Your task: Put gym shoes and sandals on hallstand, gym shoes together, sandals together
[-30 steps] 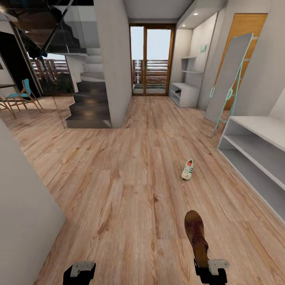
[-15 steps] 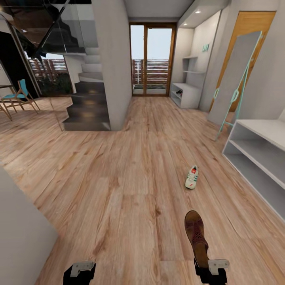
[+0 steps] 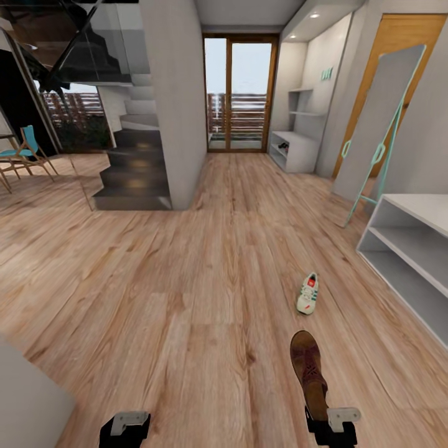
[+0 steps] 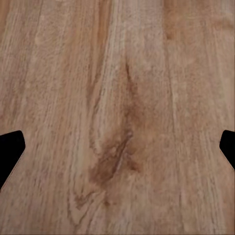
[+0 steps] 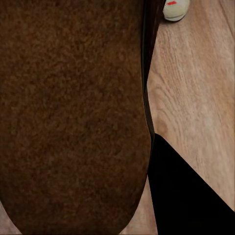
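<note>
My right gripper is shut on the heel end of a dark brown sandal, held toe-forward above the corridor floor. In the right wrist view the sandal's brown surface sits beside one black finger. A white gym shoe with green stripes and a red tab lies on the floor just ahead of the sandal, and its toe shows past the sandal. My left gripper hangs open and empty over bare planks. The hallstand, with wall shelves above it, stands far down the corridor on the right.
A pale open-shelf unit lines the near right wall, with a leaning mirror on a teal frame beyond it. A grey pillar and dark stairs stand left of centre. Glass doors close the corridor's end.
The whole view has shifted as the robot rolls forward: the gym shoe and the right-hand shelf unit now appear closer. The sandal stays in my right gripper, and the left stays open.
</note>
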Motion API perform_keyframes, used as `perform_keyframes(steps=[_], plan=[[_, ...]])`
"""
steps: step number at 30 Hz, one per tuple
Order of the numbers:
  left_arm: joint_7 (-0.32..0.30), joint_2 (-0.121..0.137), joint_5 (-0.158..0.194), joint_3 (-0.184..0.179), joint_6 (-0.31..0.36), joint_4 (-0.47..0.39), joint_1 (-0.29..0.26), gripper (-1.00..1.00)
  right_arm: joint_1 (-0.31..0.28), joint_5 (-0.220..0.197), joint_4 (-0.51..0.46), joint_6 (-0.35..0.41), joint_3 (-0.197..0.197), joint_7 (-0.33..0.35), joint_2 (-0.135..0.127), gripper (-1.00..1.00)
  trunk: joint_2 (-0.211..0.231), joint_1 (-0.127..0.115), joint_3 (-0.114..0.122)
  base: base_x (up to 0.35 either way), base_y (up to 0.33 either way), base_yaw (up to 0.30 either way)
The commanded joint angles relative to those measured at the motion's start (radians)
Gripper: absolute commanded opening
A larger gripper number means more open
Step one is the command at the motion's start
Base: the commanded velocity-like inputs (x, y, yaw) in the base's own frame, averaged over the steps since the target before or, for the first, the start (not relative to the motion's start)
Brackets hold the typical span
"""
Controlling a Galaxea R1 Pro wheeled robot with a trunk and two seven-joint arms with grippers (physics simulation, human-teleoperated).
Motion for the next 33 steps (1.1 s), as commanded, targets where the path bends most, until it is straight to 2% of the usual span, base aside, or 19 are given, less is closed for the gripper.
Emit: perform_keyframes(steps=[1,33], plan=[[-0.007,-0.001,-0.007,0.009,-0.004,0.001,-0.001,1.0,-0.001,0.006,0.001,-0.002,-0.003,-0.005,0.0,-1.0,0.0,0.0,-0.001,0.337,0.0,0.0],[-0.009,-0.001,-0.007,0.009,-0.004,0.001,-0.001,1.0,-0.001,0.006,0.001,-0.002,-0.004,-0.006,-0.003,-1.0,0.0,0.0,-0.001,0.337,0.0,0.0]])
